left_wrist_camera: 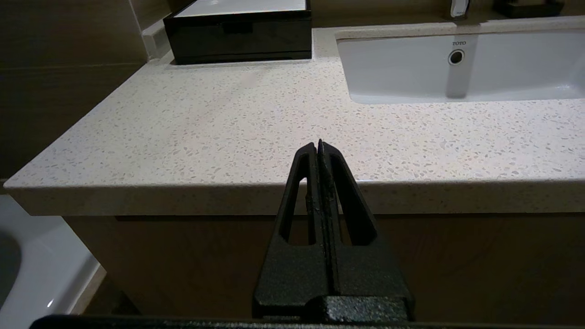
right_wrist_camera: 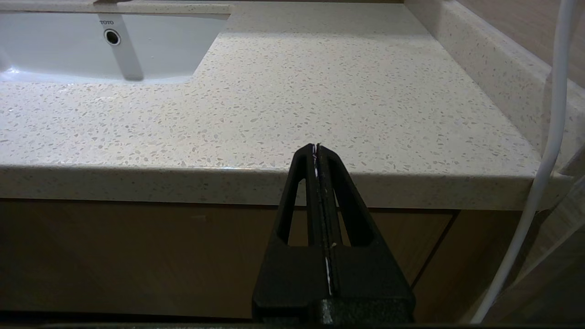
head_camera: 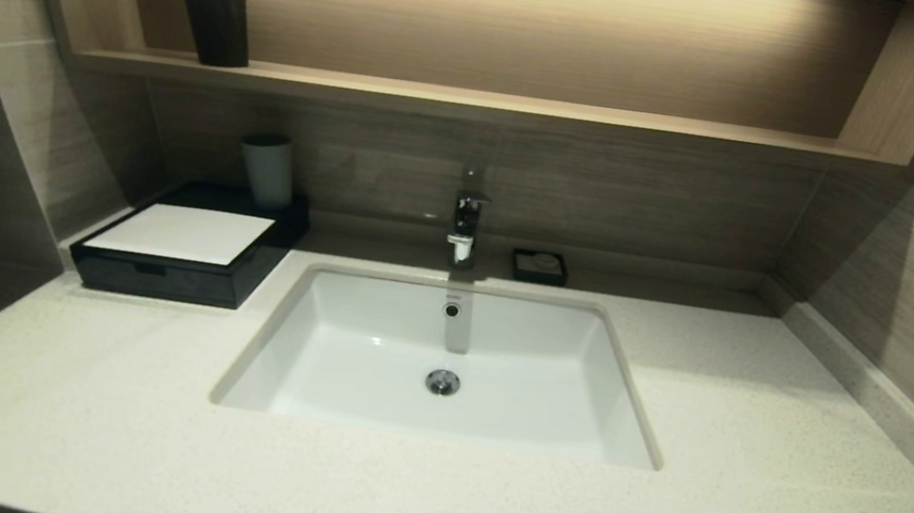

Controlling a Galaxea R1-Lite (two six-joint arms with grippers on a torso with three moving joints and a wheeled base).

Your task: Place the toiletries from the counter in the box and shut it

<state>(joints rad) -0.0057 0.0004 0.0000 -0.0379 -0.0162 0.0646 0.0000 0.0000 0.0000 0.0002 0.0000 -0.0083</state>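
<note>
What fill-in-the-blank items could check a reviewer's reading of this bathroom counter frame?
1. The box sits on the counter with its drawer ____.
2. The left gripper is ____, holding nothing.
3. The soap dish stands to the robot's ____ of the faucet.
4. The dark cup stands on the wooden ____.

Missing words: closed; shut; right; shelf

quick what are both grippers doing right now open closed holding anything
Left gripper: jaws closed, holding nothing, parked before the counter edge.
Right gripper: jaws closed, holding nothing, parked likewise.
</note>
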